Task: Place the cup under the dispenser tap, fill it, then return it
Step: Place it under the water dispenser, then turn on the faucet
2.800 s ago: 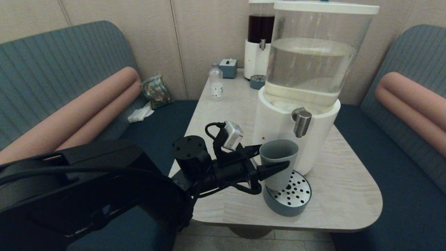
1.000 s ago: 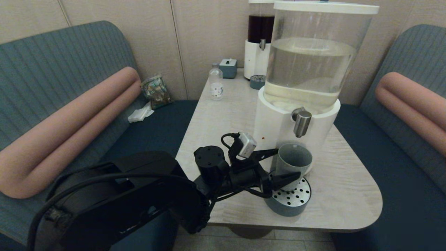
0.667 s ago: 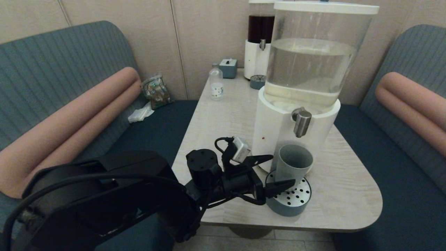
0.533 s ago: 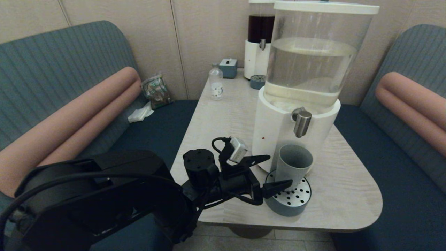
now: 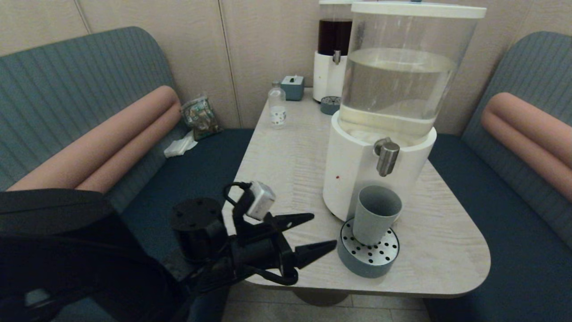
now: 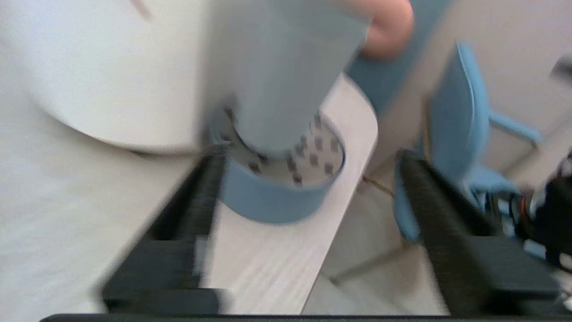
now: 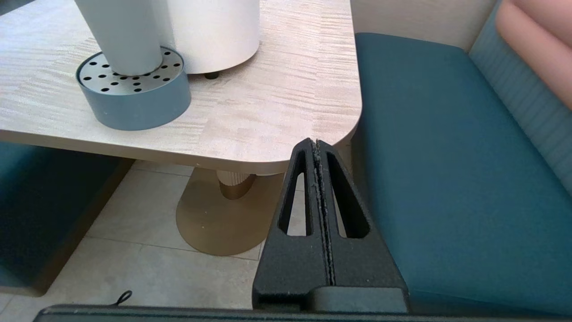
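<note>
The grey-blue cup (image 5: 375, 213) stands upright on the round perforated drip tray (image 5: 357, 261), directly below the brushed-metal dispenser tap (image 5: 386, 154) of the large clear tank (image 5: 397, 80). My left gripper (image 5: 324, 230) is open and empty, a short way left of the cup over the table's front edge. In the left wrist view the cup (image 6: 286, 76) and the tray (image 6: 268, 201) lie ahead of the spread fingers (image 6: 201, 197). My right gripper (image 7: 316, 145) is shut and empty, low beside the table's front right corner. It does not show in the head view.
A second dispenser (image 5: 333, 49) with dark liquid stands at the back of the table (image 5: 286, 147), with a small drip tray (image 5: 330, 105), a clear bottle (image 5: 277, 107) and a small blue box (image 5: 292, 87). Blue benches (image 5: 514, 232) flank the table.
My left gripper set the cup on the drip tray under the tap, opened, and has drawn back to the left, away from the cup. The cup stays upright.
</note>
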`<state>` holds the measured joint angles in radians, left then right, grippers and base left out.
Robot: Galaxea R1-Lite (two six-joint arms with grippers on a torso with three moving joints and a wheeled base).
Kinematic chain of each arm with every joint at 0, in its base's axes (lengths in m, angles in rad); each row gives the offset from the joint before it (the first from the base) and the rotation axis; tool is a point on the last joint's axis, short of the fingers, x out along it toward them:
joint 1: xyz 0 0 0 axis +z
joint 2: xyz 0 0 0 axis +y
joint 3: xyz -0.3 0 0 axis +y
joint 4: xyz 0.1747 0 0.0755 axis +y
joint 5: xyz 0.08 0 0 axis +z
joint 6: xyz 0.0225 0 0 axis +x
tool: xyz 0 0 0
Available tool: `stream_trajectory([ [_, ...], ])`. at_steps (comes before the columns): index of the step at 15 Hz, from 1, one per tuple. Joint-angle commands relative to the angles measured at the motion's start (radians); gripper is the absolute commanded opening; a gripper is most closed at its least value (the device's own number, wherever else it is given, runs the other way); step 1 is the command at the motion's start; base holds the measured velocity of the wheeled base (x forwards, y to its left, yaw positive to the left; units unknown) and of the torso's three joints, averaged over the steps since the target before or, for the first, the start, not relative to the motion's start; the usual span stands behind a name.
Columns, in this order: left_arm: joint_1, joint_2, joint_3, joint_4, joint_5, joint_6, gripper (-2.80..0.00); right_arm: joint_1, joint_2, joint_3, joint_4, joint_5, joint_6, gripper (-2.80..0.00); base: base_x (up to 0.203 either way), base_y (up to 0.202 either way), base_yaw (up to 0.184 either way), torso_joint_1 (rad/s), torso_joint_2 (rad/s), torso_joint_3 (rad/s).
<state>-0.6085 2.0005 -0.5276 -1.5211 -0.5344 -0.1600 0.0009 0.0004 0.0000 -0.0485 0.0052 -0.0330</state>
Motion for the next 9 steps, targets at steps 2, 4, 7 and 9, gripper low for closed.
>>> stream_trajectory([
  [2, 0.082, -0.330, 0.089, -0.007, 0.062, -0.011, -2.80, 0.001, -0.002, 0.018, -0.001, 0.001, -0.001, -2.80, 0.000, 0.000, 0.000, 0.000, 0.00, 0.000],
  [4, 0.209, -0.519, 0.140, -0.002, 0.129, -0.028, -2.80, 0.001, -0.002, 0.018, -0.001, 0.001, -0.001, -2.80, 0.000, 0.000, 0.000, 0.000, 0.00, 0.000],
  [7, 0.367, -0.795, 0.250, 0.001, 0.192, -0.056, -2.80, 0.001, -0.002, 0.018, -0.001, 0.002, 0.000, -2.80, 0.000, 0.000, 0.000, 0.000, 0.00, 0.000],
  [9, 0.468, -0.998, 0.340, 0.010, 0.208, -0.065, -2.80, 0.000, -0.002, 0.018, -0.001, 0.001, -0.001, -2.80, 0.000, 0.000, 0.000, 0.000, 0.00, 0.000],
])
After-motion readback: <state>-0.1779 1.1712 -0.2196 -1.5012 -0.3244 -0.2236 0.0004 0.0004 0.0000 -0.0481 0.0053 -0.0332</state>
